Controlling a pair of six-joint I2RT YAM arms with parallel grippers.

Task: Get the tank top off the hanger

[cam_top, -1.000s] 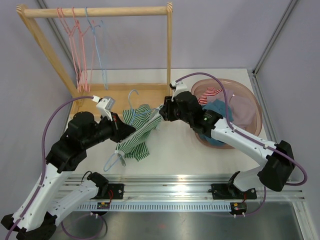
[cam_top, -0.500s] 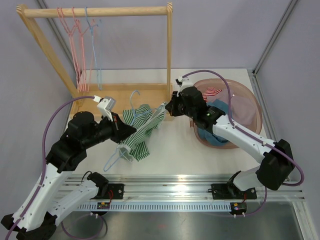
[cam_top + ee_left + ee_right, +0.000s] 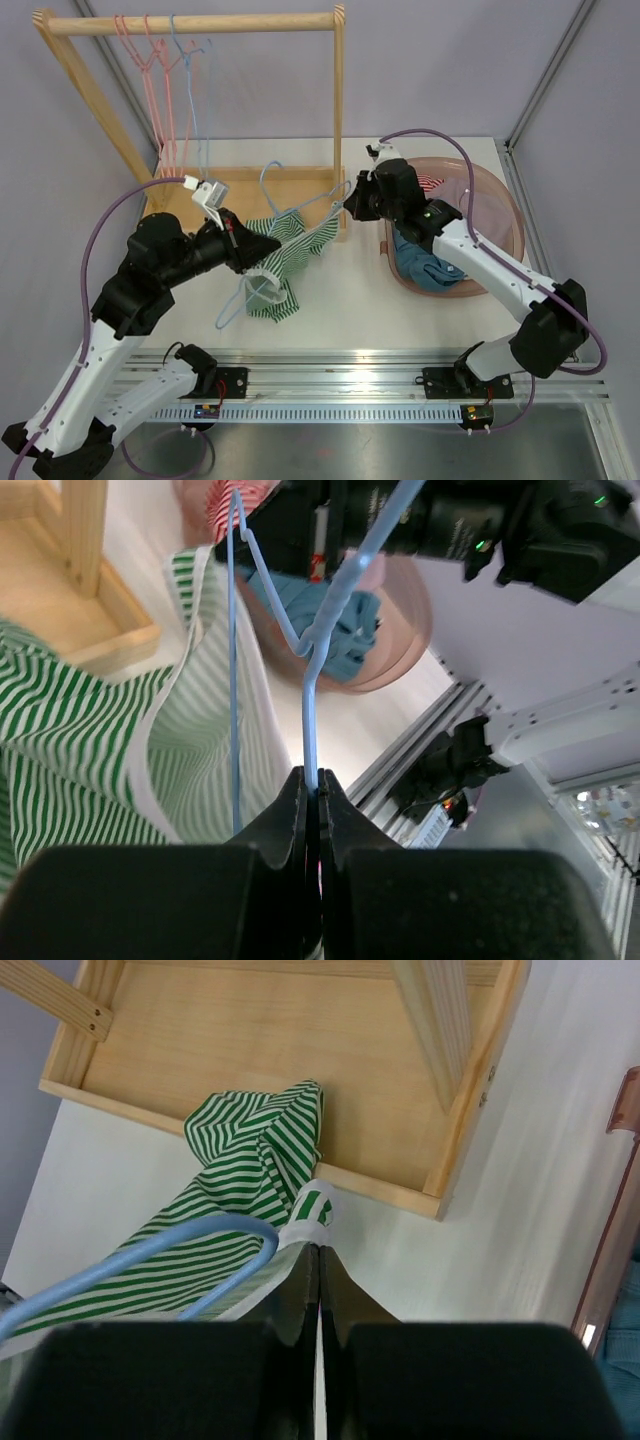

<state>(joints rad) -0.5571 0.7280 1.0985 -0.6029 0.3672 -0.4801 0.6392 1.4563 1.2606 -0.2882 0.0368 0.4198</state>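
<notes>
The green-and-white striped tank top (image 3: 283, 252) hangs between my two grippers above the table, still threaded on a light blue hanger (image 3: 262, 290). My left gripper (image 3: 243, 255) is shut on the hanger's wire (image 3: 309, 720). My right gripper (image 3: 347, 203) is shut on the top's white-edged strap (image 3: 312, 1212) and holds it stretched to the right, over the wooden rack's base. The hanger's hook (image 3: 270, 180) sticks up above the cloth. In the right wrist view the blue wire (image 3: 150, 1250) curves just left of my jaws.
A wooden clothes rack (image 3: 190, 24) stands at the back left with pink hangers (image 3: 150, 90) and a blue one on its rail; its base tray (image 3: 300, 185) lies under the strap. A pink basin (image 3: 500, 215) with clothes sits at the right, beneath my right arm.
My right gripper has moved right and back, pulling the strap taut. My left gripper has lifted the hanger, so the top rises off the table and stretches out.
</notes>
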